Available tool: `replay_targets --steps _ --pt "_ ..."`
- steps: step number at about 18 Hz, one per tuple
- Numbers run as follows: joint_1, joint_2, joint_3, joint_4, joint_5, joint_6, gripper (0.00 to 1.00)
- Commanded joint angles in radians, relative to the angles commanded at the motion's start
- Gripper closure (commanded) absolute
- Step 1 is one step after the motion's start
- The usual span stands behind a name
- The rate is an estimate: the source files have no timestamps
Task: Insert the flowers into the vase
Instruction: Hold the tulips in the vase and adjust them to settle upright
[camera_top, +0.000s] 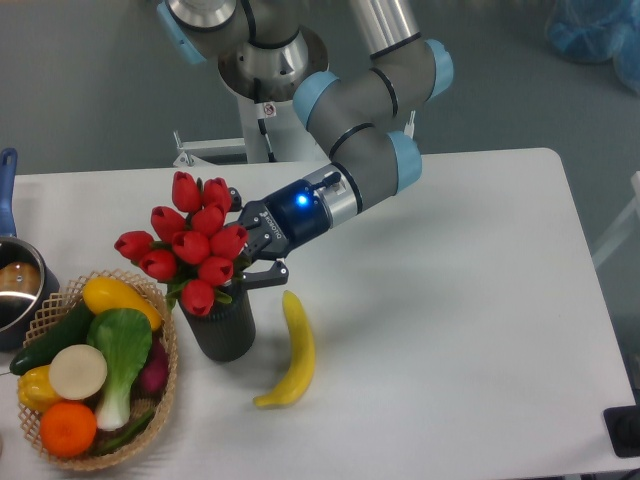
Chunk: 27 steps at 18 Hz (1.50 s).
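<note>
You have the bunch of red tulip buds with green leaves (192, 243) sitting right over the mouth of the short dark grey matte cylindrical vase (220, 325), the heads fanned wider than the rim and the stems apparently already down inside it, though the buds hide the mouth so you can't be sure how deep they go. The bunch's long axis leans a little up and to the left rather than standing straight. Your hand (256, 250) comes in from the right, level with the lower buds and just above the vase rim, so the flowers lie directly to its left; its dark fingers look spread around the bunch rather than pinched on it, but the blooms cover the tips and I can't tell whether it grips anything. A yellow banana (289, 350) lies on the white desk (450, 300) just right of the vase, and a woven basket of vegetables (38, 318) stands close on its left.
</note>
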Motion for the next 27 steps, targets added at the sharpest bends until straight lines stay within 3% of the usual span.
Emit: replay_targets --steps 8,27 --pt "0.002 0.0 -0.034 0.0 0.0 0.058 0.51" --pt "0.002 -0.028 -0.046 0.0 0.003 0.107 0.47"
